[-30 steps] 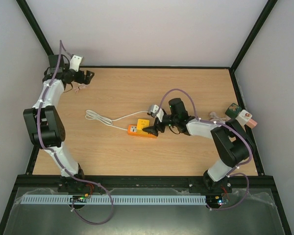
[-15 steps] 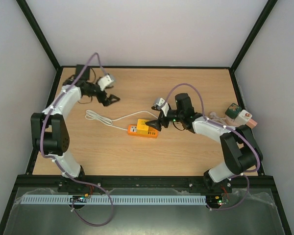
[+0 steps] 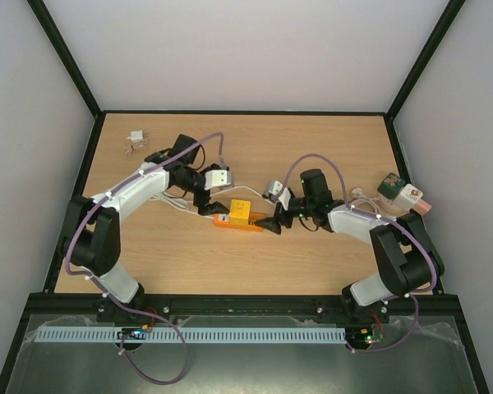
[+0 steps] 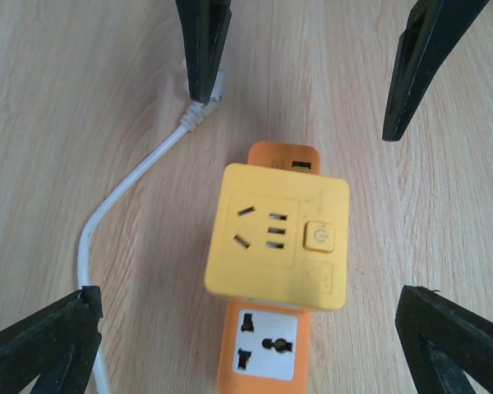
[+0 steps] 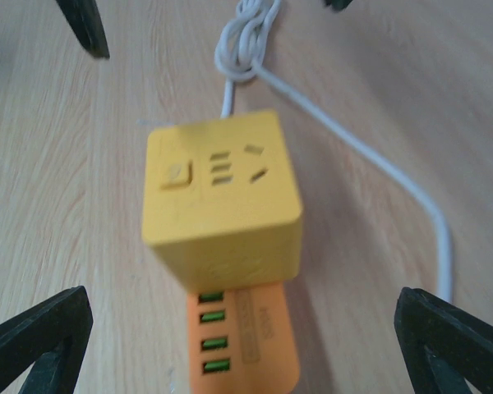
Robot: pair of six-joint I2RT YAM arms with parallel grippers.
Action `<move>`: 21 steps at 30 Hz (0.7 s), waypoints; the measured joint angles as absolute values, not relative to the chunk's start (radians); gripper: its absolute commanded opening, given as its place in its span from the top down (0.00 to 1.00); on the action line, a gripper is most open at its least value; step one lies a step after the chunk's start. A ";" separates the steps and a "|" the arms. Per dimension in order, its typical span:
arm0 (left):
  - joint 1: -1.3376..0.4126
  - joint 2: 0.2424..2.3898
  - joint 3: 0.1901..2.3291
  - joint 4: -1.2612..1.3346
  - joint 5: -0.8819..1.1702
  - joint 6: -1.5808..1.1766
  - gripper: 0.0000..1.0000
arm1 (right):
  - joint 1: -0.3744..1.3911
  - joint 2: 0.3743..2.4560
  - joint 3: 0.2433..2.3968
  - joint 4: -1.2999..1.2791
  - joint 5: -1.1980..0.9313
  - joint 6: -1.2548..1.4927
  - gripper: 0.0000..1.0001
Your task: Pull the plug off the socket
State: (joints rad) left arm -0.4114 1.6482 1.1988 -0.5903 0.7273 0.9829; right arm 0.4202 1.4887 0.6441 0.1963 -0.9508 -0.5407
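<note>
A yellow cube plug [image 3: 240,210] sits plugged into an orange power strip [image 3: 248,224] at mid-table. In the left wrist view the cube [image 4: 277,246] covers the strip [image 4: 267,349] above a free white socket. My left gripper [image 3: 209,205] is open at the strip's left end, and its fingers [image 4: 41,345] straddle the strip without touching it. My right gripper [image 3: 269,223] is open at the strip's right end, with its fingers [image 5: 33,341] wide on either side. From there the cube [image 5: 222,197] stands above the strip's green USB ports [image 5: 214,341].
The strip's white cord [image 4: 123,197] runs off to a knotted bundle [image 5: 246,37] behind the left arm. A small white plug with loose wires [image 3: 136,138] lies at the back left. Several small boxes [image 3: 401,191] sit by the right edge.
My left arm has swung from the back-left corner down to the strip's left end. My right gripper has backed slightly right along the strip. The cube stays plugged in.
</note>
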 measured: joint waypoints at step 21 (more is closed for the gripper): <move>-0.533 1.704 1.126 -0.489 0.631 1.039 0.16 | 0.510 1.647 0.543 0.499 -0.846 -0.583 0.03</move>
State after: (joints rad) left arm -0.5335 1.7039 1.1259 -0.4889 0.6312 1.0386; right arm 0.5102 1.6474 0.5430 0.4988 -0.8463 -0.5827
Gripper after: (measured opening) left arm 0.877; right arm 0.994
